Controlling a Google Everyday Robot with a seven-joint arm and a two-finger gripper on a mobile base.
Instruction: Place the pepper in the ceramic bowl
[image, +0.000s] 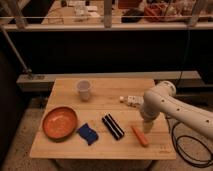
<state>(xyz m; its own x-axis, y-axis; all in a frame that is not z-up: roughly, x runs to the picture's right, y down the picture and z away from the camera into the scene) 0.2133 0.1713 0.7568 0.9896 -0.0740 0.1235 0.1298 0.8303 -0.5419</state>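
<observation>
Contents of the scene, one wooden counter (107, 148) filling the middle of the frame:

1. Ceramic bowl (60, 123): wide, shallow, orange-brown with a darker rim, at the left side of the counter near its lower edge; nothing can be made out inside it.
2. Cup (83, 90): small, translucent white, upright, above and to the right of the bowl, well apart from it.
3. Blue cloth (88, 134): crumpled piece just to the right of the bowl, towards the lower edge.
4. Striped bar (113, 126): black and white, lying flat on a diagonal, just right of the blue cloth.
5. Pepper (140, 136): small, orange, tapered, lying flat on the counter in the lower right part, slanting down to the right; well apart from the ceramic bowl, with the cloth and bar between them.
6. Small white object (131, 99): right of centre, above the pepper; too small to identify.
7. Arm (172, 107): white, entering from the right edge of the frame and bending down over the counter.
8. Hand (145, 128): pointing downward right over the pepper's upper end – spread open and holding nothing; it does not touch the pepper.
9. Cable (186, 150): dark loop at the lower right, beyond the counter's edge
</observation>
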